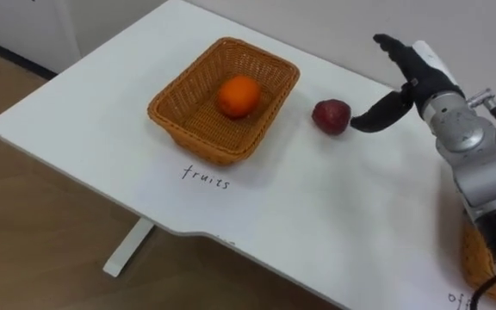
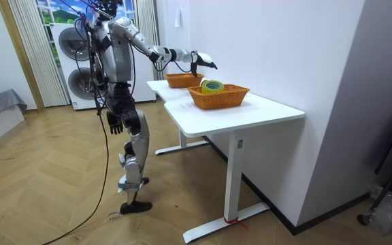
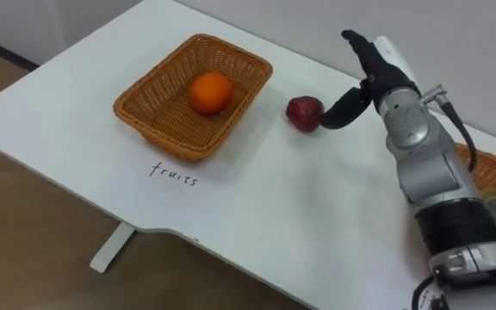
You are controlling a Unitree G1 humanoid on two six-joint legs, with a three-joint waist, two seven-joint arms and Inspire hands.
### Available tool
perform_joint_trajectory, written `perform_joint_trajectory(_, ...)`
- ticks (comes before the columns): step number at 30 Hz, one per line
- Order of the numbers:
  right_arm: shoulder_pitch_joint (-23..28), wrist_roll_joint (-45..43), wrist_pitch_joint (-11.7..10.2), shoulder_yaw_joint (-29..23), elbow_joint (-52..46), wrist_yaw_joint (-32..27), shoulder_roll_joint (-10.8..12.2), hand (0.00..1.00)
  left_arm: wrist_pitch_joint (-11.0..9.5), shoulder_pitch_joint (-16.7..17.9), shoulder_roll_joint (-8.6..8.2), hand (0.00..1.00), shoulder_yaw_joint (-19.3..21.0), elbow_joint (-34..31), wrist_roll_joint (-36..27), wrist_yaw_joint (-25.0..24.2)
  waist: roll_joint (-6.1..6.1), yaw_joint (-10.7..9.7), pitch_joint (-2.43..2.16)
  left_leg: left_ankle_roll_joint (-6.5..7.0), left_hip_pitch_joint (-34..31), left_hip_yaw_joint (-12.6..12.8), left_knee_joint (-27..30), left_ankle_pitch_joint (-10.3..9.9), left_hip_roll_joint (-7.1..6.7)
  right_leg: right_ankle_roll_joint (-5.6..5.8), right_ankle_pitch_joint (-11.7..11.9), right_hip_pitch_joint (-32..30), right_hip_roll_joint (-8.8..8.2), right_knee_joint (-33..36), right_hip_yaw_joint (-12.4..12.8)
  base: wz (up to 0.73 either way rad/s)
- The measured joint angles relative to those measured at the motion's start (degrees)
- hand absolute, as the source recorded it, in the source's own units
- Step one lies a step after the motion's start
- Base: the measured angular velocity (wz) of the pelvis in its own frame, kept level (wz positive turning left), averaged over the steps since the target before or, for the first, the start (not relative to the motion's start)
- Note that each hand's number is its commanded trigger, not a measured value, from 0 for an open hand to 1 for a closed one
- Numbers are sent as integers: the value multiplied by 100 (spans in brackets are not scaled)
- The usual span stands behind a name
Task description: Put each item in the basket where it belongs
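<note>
Red apple (image 1: 331, 116) beside the basket (image 1: 198, 138)

The round apple lies on the white table (image 1: 317, 215), between the basket holding an orange (image 1: 238, 96) and the open right hand (image 1: 420, 73), whose thumb is just beside it. Bare table runs to the near edge. A second basket (image 2: 220, 101) with tape (image 2: 212, 86) stands further right. The left hand (image 2: 116, 123) hangs low.

Rough, matt woven wicker basket (image 1: 192, 133); smooth matt white table (image 1: 317, 215); dimpled matt orange (image 1: 238, 95); faintly glossy red apple (image 1: 331, 116); satin wood floor (image 2: 60, 204); black plastic right hand (image 1: 417, 76)
</note>
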Motion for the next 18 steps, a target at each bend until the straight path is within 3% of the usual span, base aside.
perform_joint_trajectory(6,-22,6,-17,126,179,-181,-1,0,-25,-15,5,0,-2,16,2,2,-76,134,36,0,-165,-30,69,0,1,0,0,-118,2,-6,-73,5)
perform_joint_trajectory(12,-27,213,-76,604,184,-133,-1,0,-24,-26,10,0,-15,47,0,40,-59,162,49,-2,-190,-51,68,-1,3,0,0,-135,7,-8,-93,1)
perform_joint_trajectory(18,-26,314,-67,660,227,-81,0,0,-4,-28,12,0,-18,48,-2,58,-38,195,64,-3,-266,-61,98,-3,-3,-5,3,-173,14,-7,-95,0)
